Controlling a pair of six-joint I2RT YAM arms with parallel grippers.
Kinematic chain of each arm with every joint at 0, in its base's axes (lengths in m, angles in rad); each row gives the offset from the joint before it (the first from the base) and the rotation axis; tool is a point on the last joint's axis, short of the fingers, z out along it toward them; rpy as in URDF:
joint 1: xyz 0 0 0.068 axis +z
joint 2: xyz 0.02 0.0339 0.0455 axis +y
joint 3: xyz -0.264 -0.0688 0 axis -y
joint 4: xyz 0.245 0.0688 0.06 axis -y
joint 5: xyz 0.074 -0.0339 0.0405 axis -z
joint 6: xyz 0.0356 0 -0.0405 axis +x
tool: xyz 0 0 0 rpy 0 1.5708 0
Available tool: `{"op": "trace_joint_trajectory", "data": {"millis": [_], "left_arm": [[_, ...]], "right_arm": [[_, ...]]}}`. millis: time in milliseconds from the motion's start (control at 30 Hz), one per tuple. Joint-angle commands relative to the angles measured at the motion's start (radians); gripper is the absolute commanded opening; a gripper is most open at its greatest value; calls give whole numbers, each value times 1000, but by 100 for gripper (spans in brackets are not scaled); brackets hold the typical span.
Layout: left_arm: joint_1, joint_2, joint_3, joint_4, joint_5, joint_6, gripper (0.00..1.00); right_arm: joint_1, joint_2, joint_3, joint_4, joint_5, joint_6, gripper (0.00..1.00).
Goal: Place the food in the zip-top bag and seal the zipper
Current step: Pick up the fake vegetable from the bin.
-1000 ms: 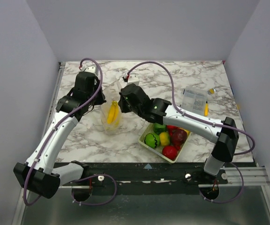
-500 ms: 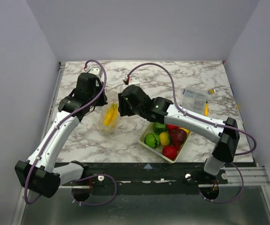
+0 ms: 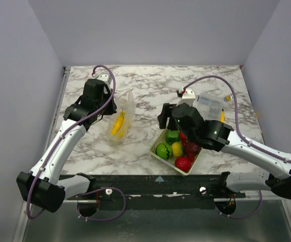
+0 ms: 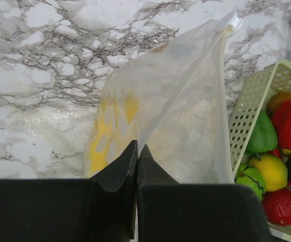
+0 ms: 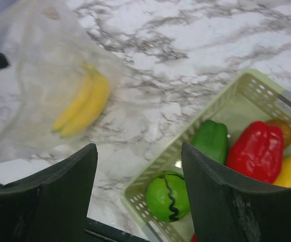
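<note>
**Filling step.** The soft clear zip-top bag (image 4: 185, 101) lies left of centre on the marble desk (image 3: 155, 85). It is pinched at one edge by the left pincer (image 4: 137, 149), which is pressed together on the film. A yellow banana bunch (image 5: 82, 103) is already enclosed. The right pincer (image 5: 138, 151) is held spread above the pale lattice basket (image 5: 246, 88) by the near edge. A descent onto the green pepper (image 5: 168, 194) is probably called for next; sealing is judged to be pending.

Pincer (image 5: 138, 151) spread wide, empty; bananas (image 5: 82, 106) inside bag (image 5: 29, 65); basket (image 5: 226, 97) near bag.
</note>
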Motion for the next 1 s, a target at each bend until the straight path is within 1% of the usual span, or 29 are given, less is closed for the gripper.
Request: {"op": "trace_joint_trajectory", "data": {"millis": [0, 67, 133, 233, 367, 467, 533, 800, 900, 967], "left_arm": [[4, 3, -7, 23, 41, 6, 0], [4, 0, -7, 26, 47, 6, 0], [6, -1, -5, 27, 54, 5, 0], [9, 2, -6, 29, 68, 2, 0], [9, 2, -12, 33, 76, 0, 0], [9, -2, -14, 33, 79, -1, 0], [9, -4, -16, 35, 83, 0, 0], [9, -3, -15, 36, 93, -3, 0], [9, -2, -16, 38, 97, -3, 0], [9, 2, -15, 39, 102, -3, 0]], "right_arm": [[-18, -43, -151, -94, 121, 88, 71], [-30, -57, -211, -96, 97, 119, 71], [-35, -59, -265, -53, 72, 140, 71], [-46, -11, -305, 5, 41, 187, 71], [-87, 99, -294, 7, 32, 251, 71], [-121, 164, -289, 7, 27, 276, 65], [-128, 194, -284, 8, 38, 278, 65], [-161, 268, -309, 60, 21, 265, 66], [-163, 297, -308, 40, 47, 264, 69], [-162, 317, -302, 26, 56, 259, 69]]}}
